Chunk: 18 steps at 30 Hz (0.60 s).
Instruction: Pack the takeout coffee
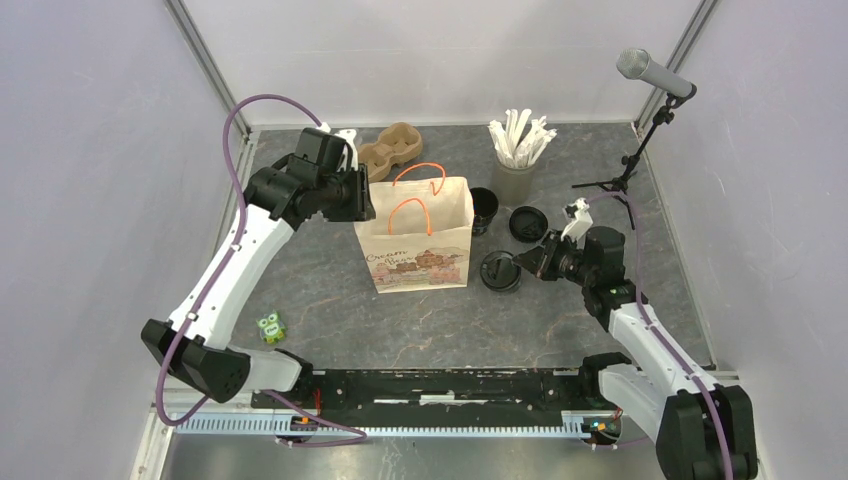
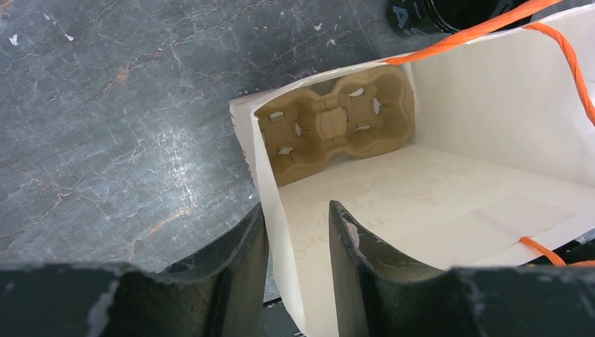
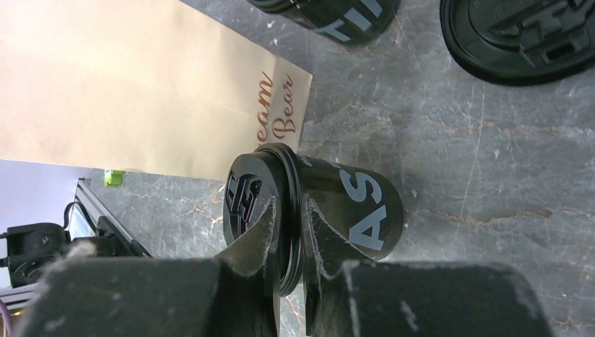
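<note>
The takeout coffee, a small black cup with a black lid, stands just right of the paper bag. My right gripper is shut on the lid's rim: one finger lies over the lid top and the other sits under the rim against the cup's side. My left gripper is at the bag's left top edge. In the left wrist view its jaws straddle the bag's side wall, open, with a gap beside the paper. A brown pulp carrier lies at the bottom of the bag.
A lidless black cup and a loose black lid sit behind the coffee. A grey cup of white sticks stands at the back, with another pulp carrier behind the bag. A microphone stand is at the right. A small owl toy is near left.
</note>
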### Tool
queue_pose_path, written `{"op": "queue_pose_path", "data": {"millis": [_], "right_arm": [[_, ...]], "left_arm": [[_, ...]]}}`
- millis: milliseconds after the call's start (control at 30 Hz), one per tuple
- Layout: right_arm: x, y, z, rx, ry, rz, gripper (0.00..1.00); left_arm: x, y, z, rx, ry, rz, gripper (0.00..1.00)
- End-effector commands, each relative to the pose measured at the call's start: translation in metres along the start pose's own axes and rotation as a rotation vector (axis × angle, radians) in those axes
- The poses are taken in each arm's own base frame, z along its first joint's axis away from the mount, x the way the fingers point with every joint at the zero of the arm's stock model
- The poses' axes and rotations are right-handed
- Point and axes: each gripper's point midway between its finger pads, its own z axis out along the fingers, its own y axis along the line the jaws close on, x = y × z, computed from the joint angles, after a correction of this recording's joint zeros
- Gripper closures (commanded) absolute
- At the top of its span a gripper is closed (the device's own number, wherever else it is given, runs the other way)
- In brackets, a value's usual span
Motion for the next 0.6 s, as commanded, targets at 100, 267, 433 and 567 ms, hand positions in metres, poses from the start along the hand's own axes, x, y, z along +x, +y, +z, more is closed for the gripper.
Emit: {"op": "queue_pose_path", "data": {"millis": [100, 267, 433, 567], "right_arm": [[0.004, -0.008, -0.006, -0.035, -0.024, 0.003, 0.93], [0.007, -0.019, -0.008, -0.008, -0.019, 0.015, 0.83], [0.003, -0.024, -0.01, 0.027, -0.019, 0.005, 0.66], [-0.002, -0.026, -0.011, 0.051, -0.021, -0.005, 0.55]], "left_arm": [[-0.015, -0.01, -0.006, 0.038, -0.037, 0.037, 0.57], [-0.016, -0.01, -0.006, 0.036, -0.039, 0.039, 0.57], [-0.017, -0.011, -0.006, 0.036, -0.037, 0.04, 0.56], [-0.016, -0.011, -0.004, 0.036, -0.033, 0.04, 0.56]]}}
